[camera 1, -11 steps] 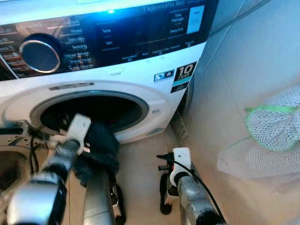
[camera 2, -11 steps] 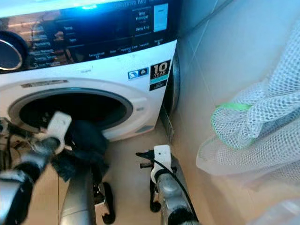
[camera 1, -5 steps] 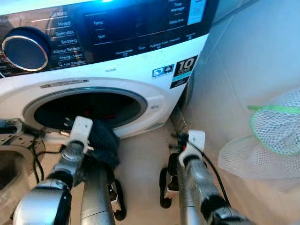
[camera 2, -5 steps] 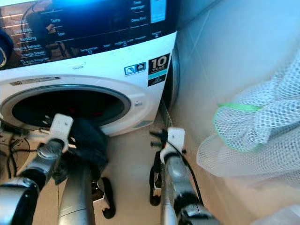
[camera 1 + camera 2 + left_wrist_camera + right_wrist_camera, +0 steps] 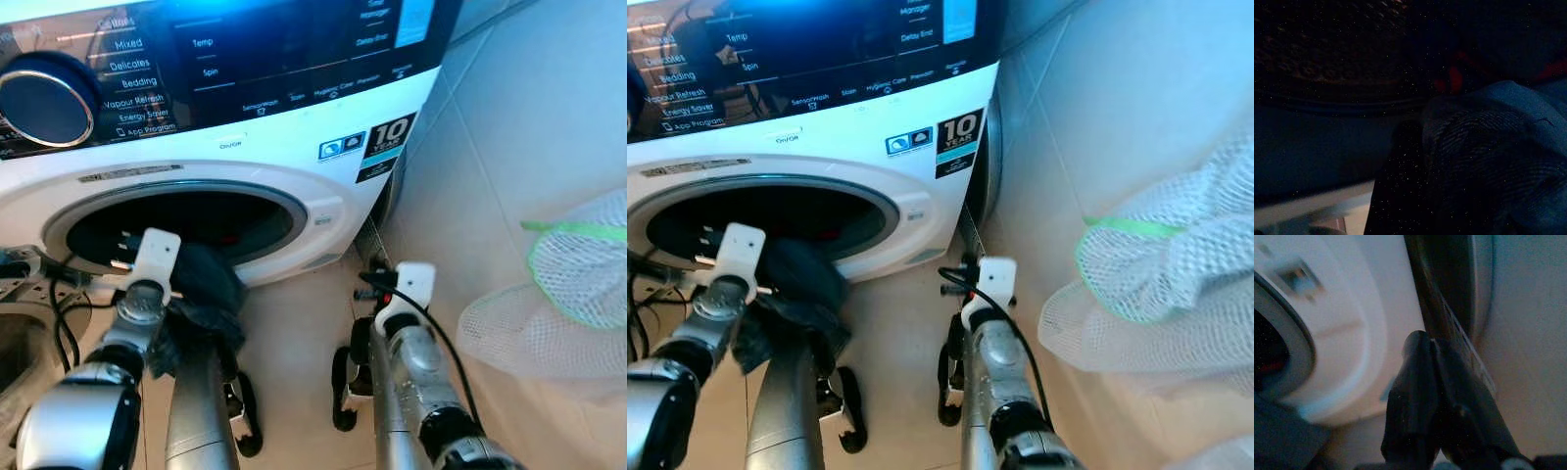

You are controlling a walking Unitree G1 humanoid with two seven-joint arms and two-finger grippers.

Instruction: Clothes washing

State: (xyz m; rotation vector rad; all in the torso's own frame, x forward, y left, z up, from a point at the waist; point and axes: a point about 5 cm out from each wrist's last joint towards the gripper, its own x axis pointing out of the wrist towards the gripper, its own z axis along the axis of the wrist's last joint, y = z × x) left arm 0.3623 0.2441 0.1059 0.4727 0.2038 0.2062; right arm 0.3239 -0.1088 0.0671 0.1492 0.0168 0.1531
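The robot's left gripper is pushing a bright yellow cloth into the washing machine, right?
Not quite: the cloth is dark blue, not yellow, as the left eye view shows. The left gripper has it at the washing machine opening.

White washing machine (image 5: 294, 171) with black control panel (image 5: 245, 54), blue-lit at top, silver-ringed dark dial (image 5: 44, 106). Black-and-teal "10" sticker (image 5: 384, 145). Dark navy garment (image 5: 201, 294) at the drum mouth, red item deeper inside. White mesh laundry bag (image 5: 1166, 284) with green trim. Beige tile floor (image 5: 294, 372).
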